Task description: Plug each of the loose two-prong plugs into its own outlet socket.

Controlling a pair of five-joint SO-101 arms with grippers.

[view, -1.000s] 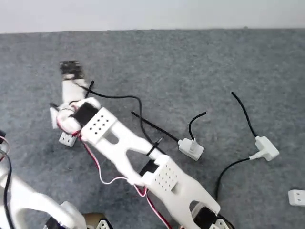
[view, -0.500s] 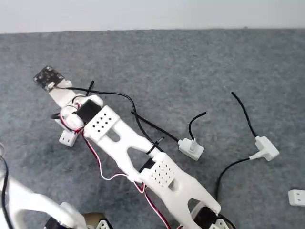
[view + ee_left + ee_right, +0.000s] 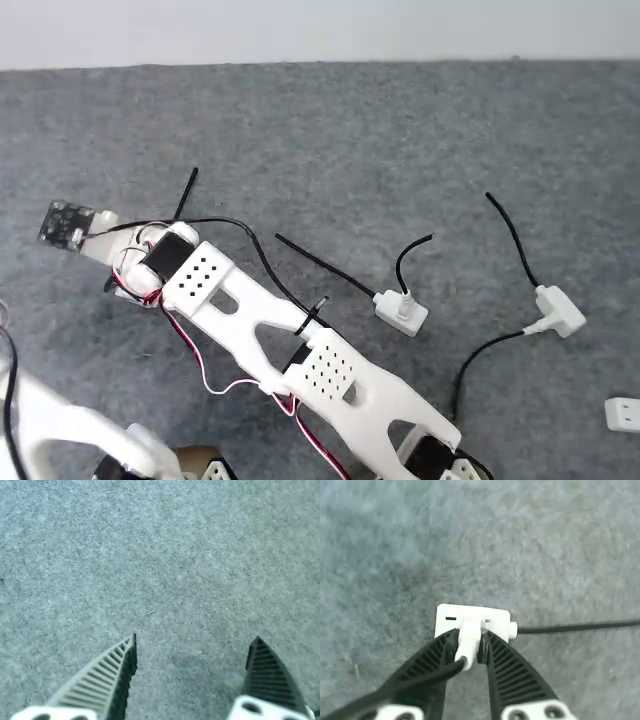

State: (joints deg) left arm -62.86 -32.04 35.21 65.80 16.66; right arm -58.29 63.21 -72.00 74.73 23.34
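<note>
Plug (image 3: 468, 645) at the grey mat's (image 3: 330, 130) left, clamped in the right gripper (image 3: 470, 636), touches a white socket (image 3: 490, 616). The left gripper (image 3: 195, 641) hangs spread over bare mat. A second plug (image 3: 400, 310) lies centre, a third plug (image 3: 558, 310) right.

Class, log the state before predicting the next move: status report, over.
Left gripper open over carpet. Right gripper shut on white plug, against outlet socket. Plug's black cord crosses one finger.
</note>
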